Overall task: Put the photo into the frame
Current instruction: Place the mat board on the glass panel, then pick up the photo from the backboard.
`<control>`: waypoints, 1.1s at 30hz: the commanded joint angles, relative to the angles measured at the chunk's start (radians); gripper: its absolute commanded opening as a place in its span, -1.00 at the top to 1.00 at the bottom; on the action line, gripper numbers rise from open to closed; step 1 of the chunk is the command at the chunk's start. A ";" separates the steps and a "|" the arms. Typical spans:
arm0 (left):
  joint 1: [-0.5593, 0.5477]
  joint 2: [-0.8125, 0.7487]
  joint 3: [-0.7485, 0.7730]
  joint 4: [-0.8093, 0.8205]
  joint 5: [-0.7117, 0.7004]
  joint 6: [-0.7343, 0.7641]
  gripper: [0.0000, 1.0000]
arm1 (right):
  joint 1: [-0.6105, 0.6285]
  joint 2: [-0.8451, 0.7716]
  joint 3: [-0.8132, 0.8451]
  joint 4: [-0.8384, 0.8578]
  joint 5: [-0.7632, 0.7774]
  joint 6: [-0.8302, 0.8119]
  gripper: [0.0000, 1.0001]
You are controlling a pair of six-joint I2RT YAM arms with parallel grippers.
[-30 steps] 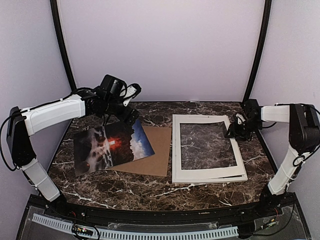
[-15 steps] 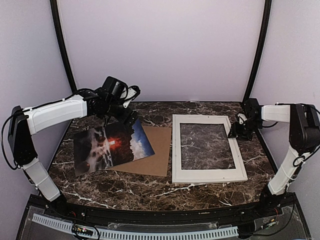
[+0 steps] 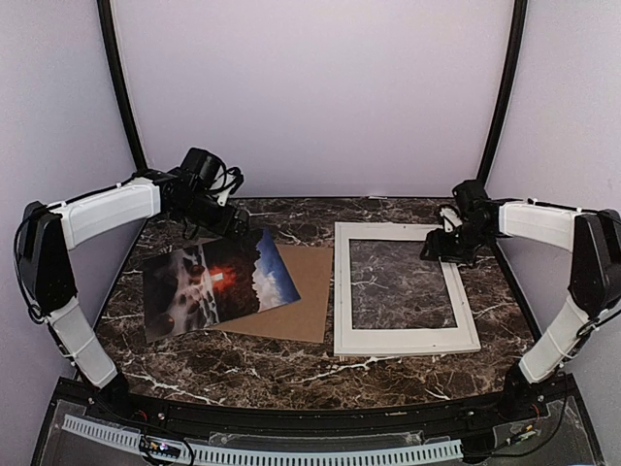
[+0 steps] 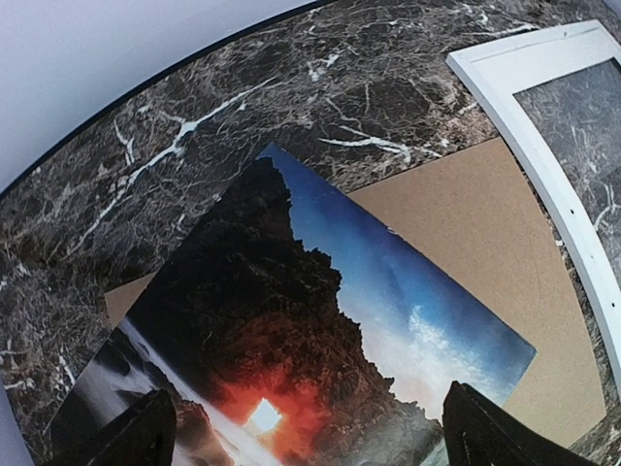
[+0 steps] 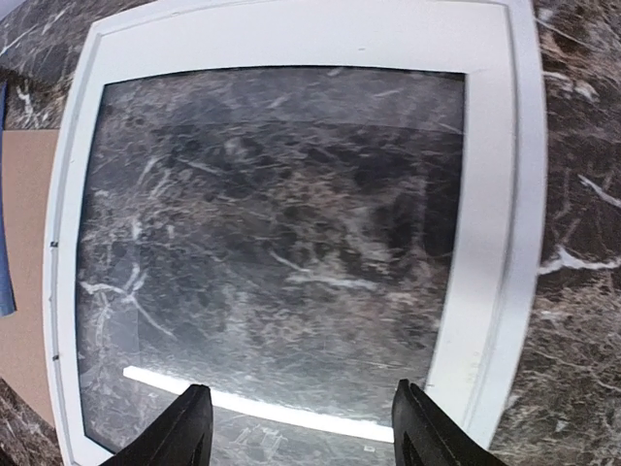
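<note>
Glossy photo lies on the counter's left half, long axis slanting toward the frame at right, just below the nearer left pincer, jaws apart and empty. Right pincer, likewise apart, hovers over the frame.

The frame down flat (left arm back, right arm inward)

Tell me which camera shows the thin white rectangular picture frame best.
Top external: the thin white rectangular picture frame lies flat with all four sides in view. Right wrist is closer but cuts off one side. Left wrist catches only one corner.
</note>
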 commanded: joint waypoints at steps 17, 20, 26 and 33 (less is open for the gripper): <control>0.463 -0.072 -0.205 0.019 0.415 -0.256 -0.98 | 0.512 0.366 0.374 0.229 -0.102 0.232 -0.29; 0.575 -0.092 -0.258 0.045 0.428 -0.280 -0.98 | 0.559 0.458 0.471 0.234 -0.108 0.255 -0.29; 0.698 -0.141 -0.399 0.106 0.438 -0.338 -0.98 | 0.622 0.594 0.608 0.252 -0.118 0.300 -0.29; 0.759 -0.171 -0.489 0.119 0.430 -0.344 -0.97 | 0.649 0.670 0.672 0.253 -0.120 0.310 -0.26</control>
